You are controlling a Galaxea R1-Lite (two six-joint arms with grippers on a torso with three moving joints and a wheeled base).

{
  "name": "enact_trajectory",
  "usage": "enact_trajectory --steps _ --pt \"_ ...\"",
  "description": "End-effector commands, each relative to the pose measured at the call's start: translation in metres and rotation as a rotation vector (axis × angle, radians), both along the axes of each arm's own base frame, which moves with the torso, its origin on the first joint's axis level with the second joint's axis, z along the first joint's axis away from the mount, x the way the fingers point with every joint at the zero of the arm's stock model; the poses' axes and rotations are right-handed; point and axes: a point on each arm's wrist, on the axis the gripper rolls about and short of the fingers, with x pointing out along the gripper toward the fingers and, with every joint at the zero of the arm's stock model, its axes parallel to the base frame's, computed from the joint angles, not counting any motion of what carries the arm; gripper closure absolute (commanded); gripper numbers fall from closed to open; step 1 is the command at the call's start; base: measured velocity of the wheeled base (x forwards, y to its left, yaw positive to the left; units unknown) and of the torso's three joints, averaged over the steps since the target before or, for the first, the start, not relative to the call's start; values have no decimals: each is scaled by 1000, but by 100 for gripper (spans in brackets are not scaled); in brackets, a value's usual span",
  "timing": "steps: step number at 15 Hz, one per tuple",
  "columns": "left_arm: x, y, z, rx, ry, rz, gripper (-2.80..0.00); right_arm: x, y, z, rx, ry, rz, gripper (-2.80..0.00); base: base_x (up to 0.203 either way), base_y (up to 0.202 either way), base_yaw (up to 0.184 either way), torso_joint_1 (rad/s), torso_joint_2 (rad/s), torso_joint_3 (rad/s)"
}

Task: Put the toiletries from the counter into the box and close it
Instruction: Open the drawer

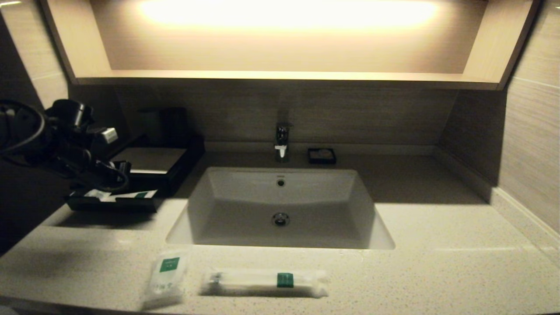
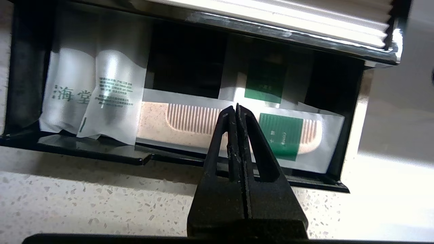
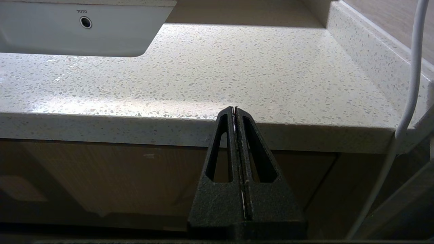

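The small squarish pouch [image 1: 165,278] and the long narrow packet [image 1: 264,281], both whitish with green labels, lie on the beige speckled counter [image 1: 437,271] in front of the sink [image 1: 280,205]. The black box [image 1: 151,158] stands at the back left with its drawer tray [image 1: 111,204] pulled out. My left gripper [image 1: 114,177] hovers just over the tray, shut and empty. In the left wrist view it [image 2: 236,106] sits above a packed comb [image 2: 190,118] in the tray [image 2: 101,153]. My right gripper [image 3: 234,108] is shut and empty, parked just above and in front of the counter's front edge.
The tray also holds other whitish packets [image 2: 91,101] and a green-labelled one [image 2: 264,81]. A faucet [image 1: 282,142] and a small black square dish [image 1: 321,155] stand behind the sink. Dark cups [image 1: 168,124] stand behind the box. A white cable [image 3: 407,101] hangs beside my right gripper.
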Motion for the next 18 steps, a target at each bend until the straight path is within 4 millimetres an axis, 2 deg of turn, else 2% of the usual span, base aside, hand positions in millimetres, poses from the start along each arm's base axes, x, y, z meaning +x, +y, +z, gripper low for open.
enact_trajectory --steps 1,7,18 --pt "3 -1 -4 -3 13 -5 0 0 0 0 0 2 1 0 0 0 0 0 0 0" --pt "0 -3 -7 0 39 -6 0 0 0 0 0 1 1 0 0 0 0 0 0 0" --pt "-22 -7 -3 -3 120 -17 0 0 0 0 0 1 1 0 0 0 0 0 0 0"
